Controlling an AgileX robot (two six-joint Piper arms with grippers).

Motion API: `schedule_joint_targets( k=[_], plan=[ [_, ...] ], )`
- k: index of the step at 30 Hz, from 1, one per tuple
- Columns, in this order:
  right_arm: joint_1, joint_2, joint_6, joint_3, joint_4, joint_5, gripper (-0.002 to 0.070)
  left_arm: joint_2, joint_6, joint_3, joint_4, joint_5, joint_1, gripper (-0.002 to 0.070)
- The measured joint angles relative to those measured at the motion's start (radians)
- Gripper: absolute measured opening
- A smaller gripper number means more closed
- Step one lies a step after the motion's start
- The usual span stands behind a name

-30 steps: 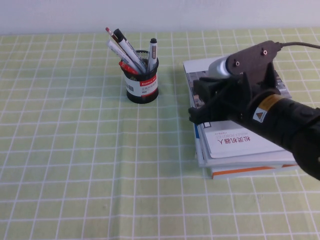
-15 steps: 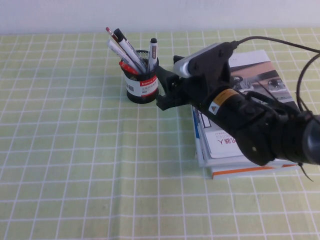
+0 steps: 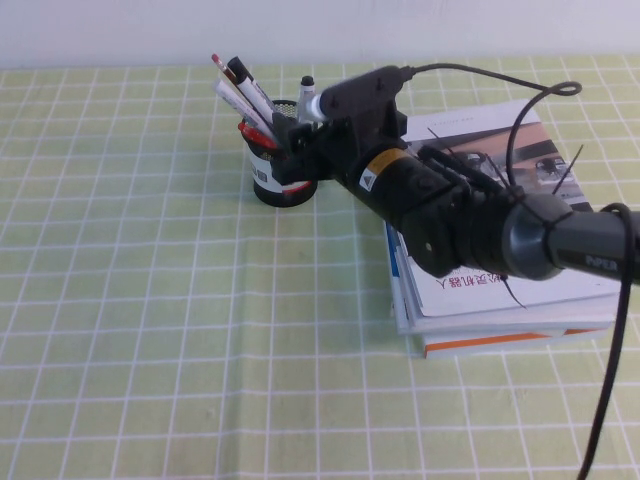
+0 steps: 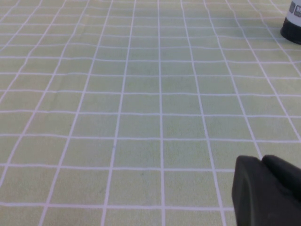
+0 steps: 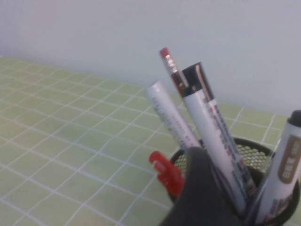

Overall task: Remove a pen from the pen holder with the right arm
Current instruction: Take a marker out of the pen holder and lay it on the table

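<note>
Two grippers logged. The active one, right gripper (image 3: 293, 150), is at the rim of the black mesh cylindrical pen holder (image 3: 272, 188), on the side nearest its arm. Jaws apart or together: cannot tell from either view.

Just past the jaws, inside the holder, a white-bodied marker with black cap (image 3: 307, 92) is closest and stands upright. Beyond it are a black-and-white marker (image 3: 248, 88), white pen (image 5: 169, 113) and pencil with red eraser (image 3: 217, 62), all leaning away from the jaws. A red pen clip (image 3: 252, 131) shows at the rim. Every pen is seated in the holder.

Behind the jaws, under the forearm, lies a stack of white-covered books (image 3: 520, 300). Holder and books rest on the green checked counter (image 3: 150, 300).

The other one, left gripper (image 4: 265, 188), hangs over the counter, well apart from the holder. Its jaws: cannot tell.
</note>
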Motion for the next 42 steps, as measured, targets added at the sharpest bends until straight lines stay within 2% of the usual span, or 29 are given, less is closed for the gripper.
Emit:
schedule_joint_targets(
  k=[12,42],
  plan=[
    [-0.027,0.068,-0.090,-0.146,0.126,0.063,0.0386,0.000,0.000,0.000,0.000,0.000,0.000,-0.0005],
    [-0.039,0.212,-0.128,-0.342,0.185,0.198,0.0386,0.000,0.000,0.000,0.000,0.000,0.000,-0.0005]
  ],
)
